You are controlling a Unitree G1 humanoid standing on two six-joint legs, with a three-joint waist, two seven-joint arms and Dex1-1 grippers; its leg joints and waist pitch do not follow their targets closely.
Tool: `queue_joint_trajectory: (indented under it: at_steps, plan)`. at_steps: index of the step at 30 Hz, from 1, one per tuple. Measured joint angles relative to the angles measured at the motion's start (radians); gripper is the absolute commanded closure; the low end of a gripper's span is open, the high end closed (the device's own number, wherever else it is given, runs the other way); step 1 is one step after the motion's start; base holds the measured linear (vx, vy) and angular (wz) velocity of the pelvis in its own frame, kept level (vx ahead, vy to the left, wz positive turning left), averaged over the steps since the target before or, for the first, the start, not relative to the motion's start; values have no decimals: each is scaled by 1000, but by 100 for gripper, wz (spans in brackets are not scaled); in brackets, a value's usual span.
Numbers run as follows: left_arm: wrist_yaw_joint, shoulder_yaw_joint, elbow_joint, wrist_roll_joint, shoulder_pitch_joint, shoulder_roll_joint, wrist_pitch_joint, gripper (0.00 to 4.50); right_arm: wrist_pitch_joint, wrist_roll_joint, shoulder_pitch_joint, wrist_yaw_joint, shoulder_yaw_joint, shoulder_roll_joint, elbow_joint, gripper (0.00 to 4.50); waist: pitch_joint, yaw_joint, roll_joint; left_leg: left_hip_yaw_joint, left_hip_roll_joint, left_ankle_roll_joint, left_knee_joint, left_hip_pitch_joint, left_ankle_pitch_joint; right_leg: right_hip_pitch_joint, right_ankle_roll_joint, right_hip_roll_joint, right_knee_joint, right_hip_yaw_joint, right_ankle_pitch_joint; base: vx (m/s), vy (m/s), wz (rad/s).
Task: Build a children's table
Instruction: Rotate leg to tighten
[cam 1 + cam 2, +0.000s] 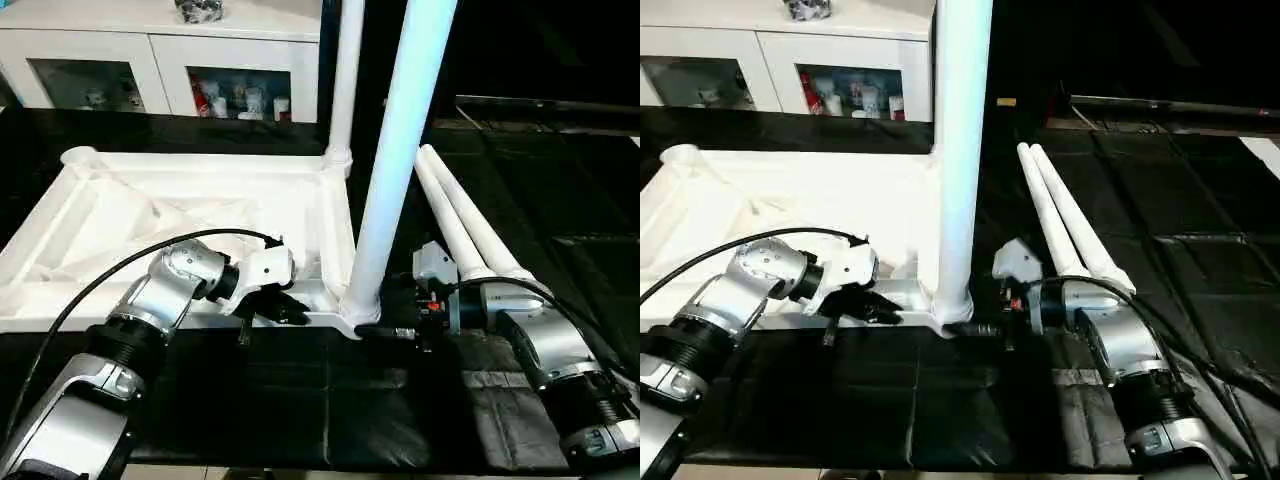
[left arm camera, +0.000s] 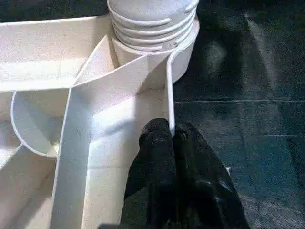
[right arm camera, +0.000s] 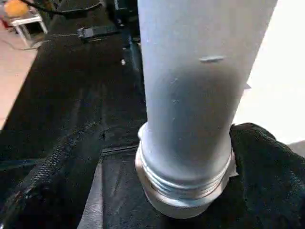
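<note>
The tabletop lies upside down on the black mat. One leg stands in the near corner hole, and another leg stands at the far corner. The left gripper pinches the tabletop's thin edge. The right gripper has its fingers wide apart around the near leg's bottom. Two spare legs lie beside the tabletop. I think the next job is to turn the near leg tight

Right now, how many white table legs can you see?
4: one leg upright in the far corner, one leg upright in the near corner, two loose legs lying side by side on the black mat.
</note>
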Motion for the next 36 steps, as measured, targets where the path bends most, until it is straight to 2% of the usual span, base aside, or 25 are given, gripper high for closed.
queue_joint_trajectory:
  at_steps: [6, 24, 29, 32, 36]
  plan:
    - [-18, -9, -12, 0, 3, 1, -7, 450, 0, 0, -25, 23, 20, 1, 22, 78, 0, 2, -1, 0, 0, 0, 1, 0, 0, 0, 0, 0, 0, 0, 0, 0, 0, 0]
    - [-25, -14, -17, 0, 7, 2, -7, 450, 4, 21, -31, 28, 8, 10, 36, 215, -1, 6, -2, 0, 0, 0, 1, 1, 0, 1, 0, 0, 1, 0, 0, 0, 0, 0]
    - [45, -1, -18, 7, 7, -24, 68, 450, 52, 18, 2, -76, -18, 49, -1, 237, -1, 4, -2, 0, 0, 0, 1, 6, 0, 4, 0, 0, 4, 1, 0, 0, 0, 0]
    - [110, 13, -46, 21, 14, -45, 152, 450, 93, 15, 22, -181, -47, 83, -23, 240, -1, -7, -2, 0, 0, -1, 1, 9, 0, 7, 6, 0, 5, 1, -3, 0, 0, 0]
    - [234, 44, -116, 40, 44, -111, 290, 450, 143, 11, 36, -331, -113, 138, -29, 240, -1, -25, -2, 0, -1, -1, 1, 14, 0, 9, 6, -1, 4, 1, -4, 0, 0, 0]
